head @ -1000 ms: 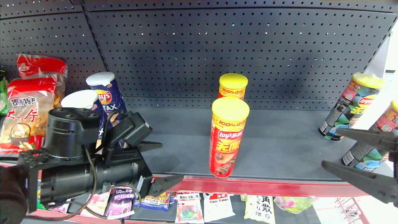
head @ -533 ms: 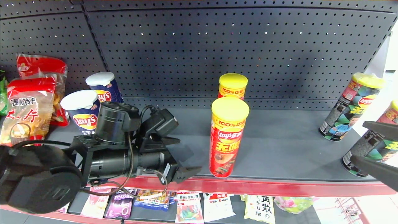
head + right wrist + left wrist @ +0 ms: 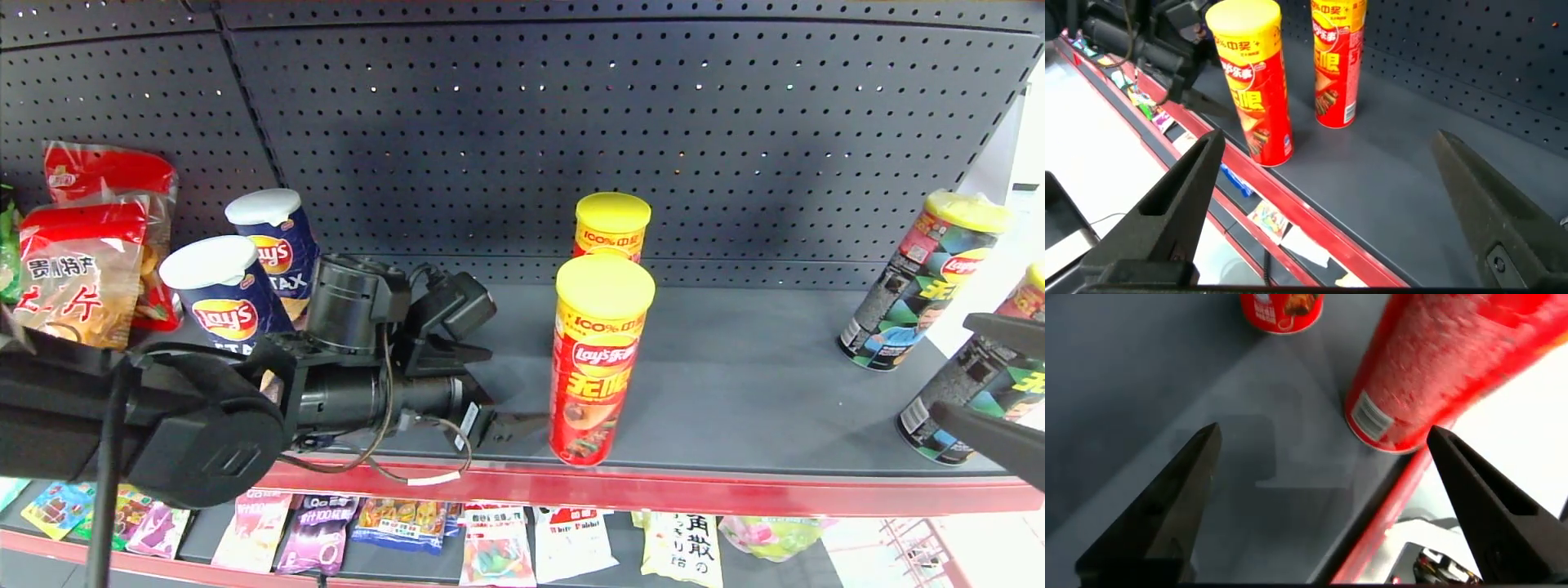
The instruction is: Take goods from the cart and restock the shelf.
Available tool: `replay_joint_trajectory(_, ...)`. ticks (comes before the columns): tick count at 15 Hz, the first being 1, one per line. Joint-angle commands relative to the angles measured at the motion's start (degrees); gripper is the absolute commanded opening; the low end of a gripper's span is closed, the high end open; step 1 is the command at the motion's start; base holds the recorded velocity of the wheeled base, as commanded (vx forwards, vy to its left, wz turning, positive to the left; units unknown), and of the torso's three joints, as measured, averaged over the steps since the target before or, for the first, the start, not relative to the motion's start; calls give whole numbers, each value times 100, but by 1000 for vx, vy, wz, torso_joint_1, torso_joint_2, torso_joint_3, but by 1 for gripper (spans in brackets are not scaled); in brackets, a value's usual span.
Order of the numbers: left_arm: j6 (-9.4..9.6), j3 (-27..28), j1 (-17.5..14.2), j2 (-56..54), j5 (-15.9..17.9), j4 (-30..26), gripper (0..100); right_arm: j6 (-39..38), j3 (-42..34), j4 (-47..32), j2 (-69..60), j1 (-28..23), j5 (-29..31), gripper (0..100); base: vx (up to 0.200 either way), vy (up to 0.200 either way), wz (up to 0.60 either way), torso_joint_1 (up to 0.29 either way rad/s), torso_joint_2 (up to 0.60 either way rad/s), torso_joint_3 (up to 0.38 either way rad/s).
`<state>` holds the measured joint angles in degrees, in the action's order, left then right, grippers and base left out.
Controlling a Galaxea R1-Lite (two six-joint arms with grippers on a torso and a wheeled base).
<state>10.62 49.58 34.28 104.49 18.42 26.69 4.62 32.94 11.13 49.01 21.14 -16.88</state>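
On the grey shelf a red can with a yellow lid stands upright at the front edge, and a second one stands behind it. My left gripper is open and empty, low over the shelf just left of the front can. In the left wrist view the gripper points at that can's base. My right gripper is open and empty at the far right. In the right wrist view the right gripper faces both red cans from a distance.
Two blue cans with white lids and red snack bags stand left of my left arm. Two black-and-green cans lean at the right end. A red strip edges the shelf. Small packets lie on the shelf below.
My left arm has swung right and forward over the shelf, bringing its open gripper close to the front red can. The right gripper drew back slightly to the right.
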Motion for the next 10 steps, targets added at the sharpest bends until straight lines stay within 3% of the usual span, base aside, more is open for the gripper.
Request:
replay_joint_trajectory(1,2,157,0,151,-5,3,100,4,2,3,21,4,1,100,0,0,0,0,0,0)
replay_joint_trajectory(10,2,307,0,257,-5,-5,100,4,-7,3,21,4,18,100,0,0,0,0,0,0)
